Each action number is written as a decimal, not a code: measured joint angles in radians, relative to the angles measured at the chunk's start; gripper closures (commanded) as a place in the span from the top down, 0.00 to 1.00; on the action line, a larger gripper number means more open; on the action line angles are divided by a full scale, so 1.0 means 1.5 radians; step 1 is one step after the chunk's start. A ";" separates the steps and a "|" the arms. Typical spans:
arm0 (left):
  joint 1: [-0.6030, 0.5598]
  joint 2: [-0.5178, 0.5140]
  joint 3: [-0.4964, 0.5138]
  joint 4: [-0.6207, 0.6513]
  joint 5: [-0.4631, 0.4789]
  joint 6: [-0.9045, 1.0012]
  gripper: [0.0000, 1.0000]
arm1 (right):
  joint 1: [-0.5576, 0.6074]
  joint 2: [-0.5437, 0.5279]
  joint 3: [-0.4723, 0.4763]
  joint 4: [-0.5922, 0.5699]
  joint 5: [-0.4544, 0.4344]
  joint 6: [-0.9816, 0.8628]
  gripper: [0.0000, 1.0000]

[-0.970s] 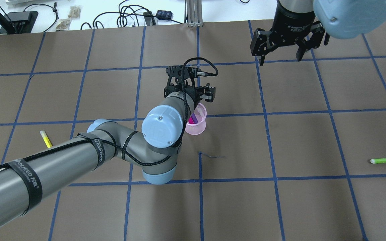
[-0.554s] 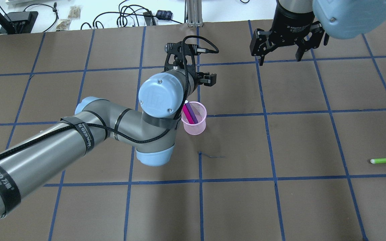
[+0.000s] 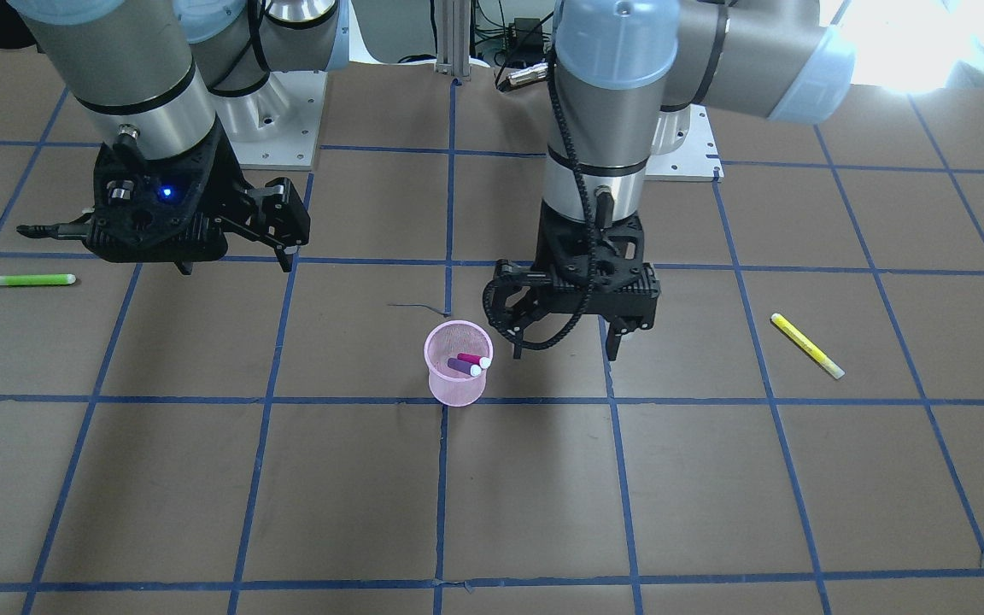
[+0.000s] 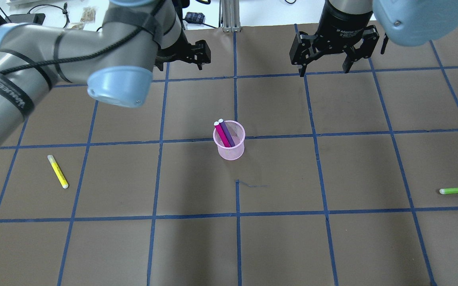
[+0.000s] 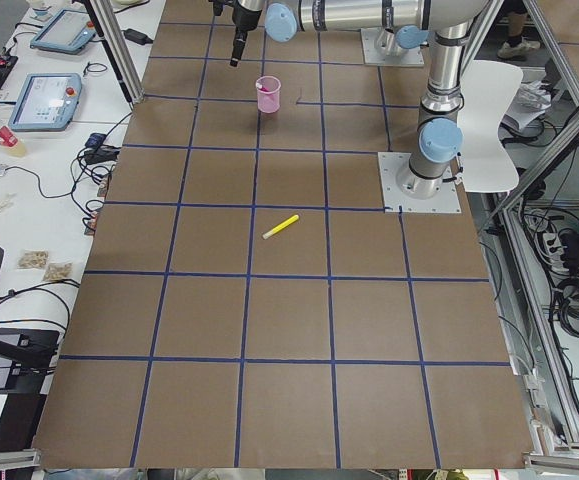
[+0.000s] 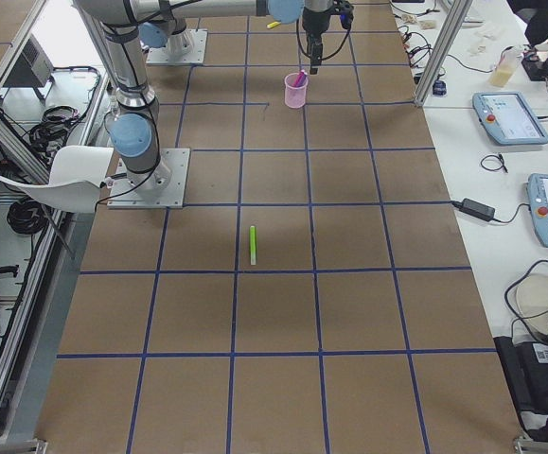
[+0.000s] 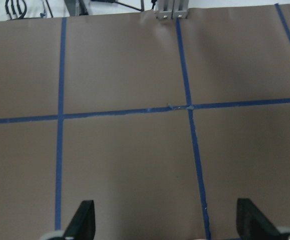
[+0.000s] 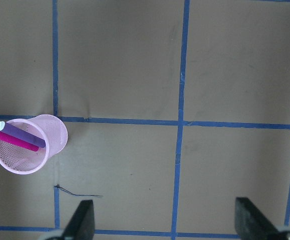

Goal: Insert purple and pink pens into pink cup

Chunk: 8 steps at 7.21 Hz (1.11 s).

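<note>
I am hovering my left gripper (image 3: 565, 346), released and empty, near the cup (image 4: 231, 153); the purple pen (image 4: 227, 134) and pink pen (image 4: 222, 136) are leaning inside it, so nothing seems left to carry; my right gripper (image 4: 326, 70) is idling, fingers spread, well apart from the cup.

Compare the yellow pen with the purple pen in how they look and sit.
The yellow pen lies flat on the table; the purple pen leans in the pink cup. The yellow pen lies alone, while the purple pen has the pink pen right beside it. Their colours differ, yellow against purple. Both are slim with a pale end.
</note>
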 measured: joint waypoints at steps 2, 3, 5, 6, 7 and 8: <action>0.081 0.034 0.032 -0.184 -0.036 0.009 1.00 | -0.003 0.000 0.001 -0.016 -0.002 -0.021 1.00; 0.099 0.053 0.034 -0.232 -0.041 0.020 1.00 | -0.003 0.000 0.001 -0.023 -0.004 -0.023 1.00; 0.097 0.088 0.020 -0.264 -0.044 0.067 1.00 | -0.003 0.000 0.001 -0.027 -0.005 -0.020 1.00; 0.088 0.099 0.008 -0.264 -0.045 0.087 1.00 | -0.003 0.000 0.001 -0.027 -0.004 -0.019 1.00; 0.082 0.104 0.000 -0.261 -0.043 0.094 1.00 | -0.003 0.000 0.001 -0.027 -0.005 -0.018 1.00; 0.079 0.106 -0.004 -0.256 -0.041 0.096 1.00 | -0.003 -0.001 0.001 -0.027 -0.005 -0.018 1.00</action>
